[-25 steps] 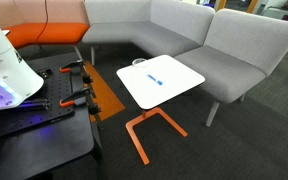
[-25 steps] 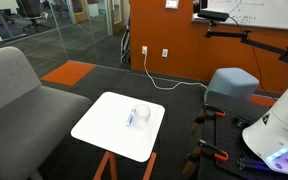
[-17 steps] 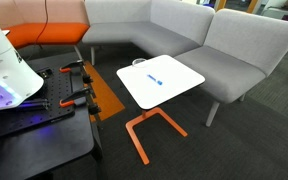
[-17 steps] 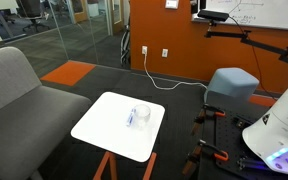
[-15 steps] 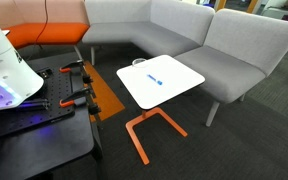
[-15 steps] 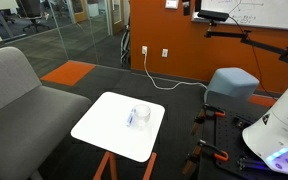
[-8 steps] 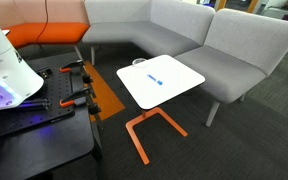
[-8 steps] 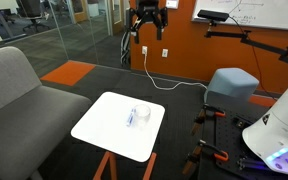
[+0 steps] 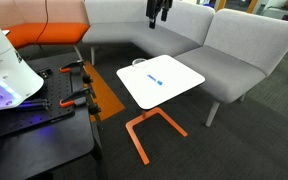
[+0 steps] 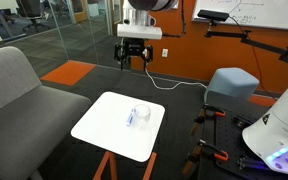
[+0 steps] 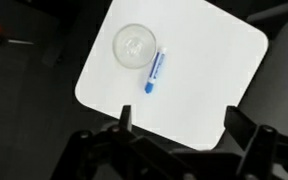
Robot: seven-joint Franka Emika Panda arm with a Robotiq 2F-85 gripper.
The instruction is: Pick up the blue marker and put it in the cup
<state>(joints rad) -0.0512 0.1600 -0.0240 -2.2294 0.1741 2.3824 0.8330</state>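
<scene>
1. Lying flat on the white table (image 11: 209,75), the blue marker (image 11: 153,70) rests just beside the cup (image 11: 134,46); whether the two touch cannot be told.
2. Standing upright on the same tabletop, the cup shows its round open mouth in the wrist view. In both exterior views it sits next to the marker (image 9: 154,77) (image 10: 131,119), toward one edge of the table.
3. Hanging high above the table, well apart from marker and cup, the gripper (image 10: 133,55) points downward with its jaws spread wide and nothing between them.
4. Framing the lower edge of the wrist view, the two dark fingers (image 11: 124,122) stand far apart over the tabletop.
5. Holding the tabletop up is an orange metal stand (image 9: 149,128), with a grey sofa (image 9: 234,40) behind it.
</scene>
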